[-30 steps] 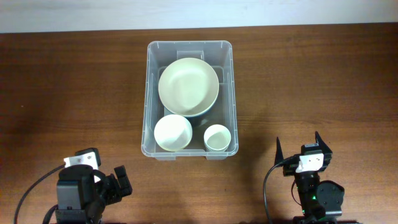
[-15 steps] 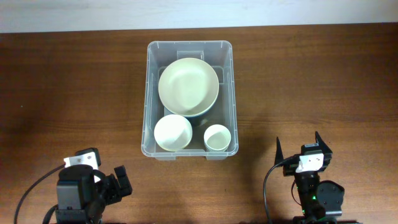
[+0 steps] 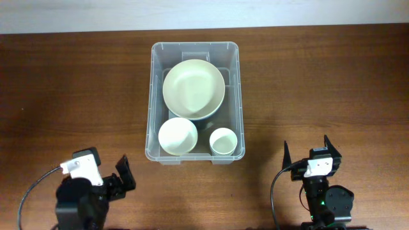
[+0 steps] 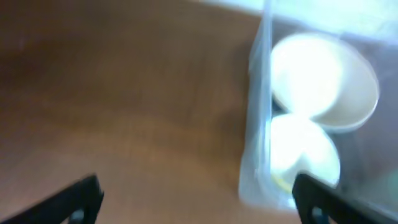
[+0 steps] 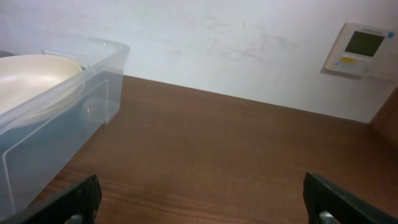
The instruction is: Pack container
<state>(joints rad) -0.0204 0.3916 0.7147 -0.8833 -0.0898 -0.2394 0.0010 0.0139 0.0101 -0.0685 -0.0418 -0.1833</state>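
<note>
The clear plastic container point(image 3: 153, 96) stands at the middle of the wooden table. Inside it lie a large cream bowl point(image 3: 193, 89) at the back, a smaller white bowl point(image 3: 177, 136) at front left and a small white cup point(image 3: 223, 140) at front right. My left gripper point(image 3: 105, 176) is open and empty near the front left edge, apart from the container. Its blurred wrist view shows the container's wall point(image 4: 256, 124) and two bowls point(image 4: 323, 81). My right gripper point(image 3: 307, 153) is open and empty at front right; its wrist view shows the container's corner point(image 5: 99, 87).
A white wall runs behind the table, with a wall control panel point(image 5: 360, 50) at the right in the right wrist view. Bare wood surrounds the container on both sides.
My left arm has shifted and turned slightly, its gripper now pointing up and slightly to the left, past the container. The right arm and the container's contents have not moved.
</note>
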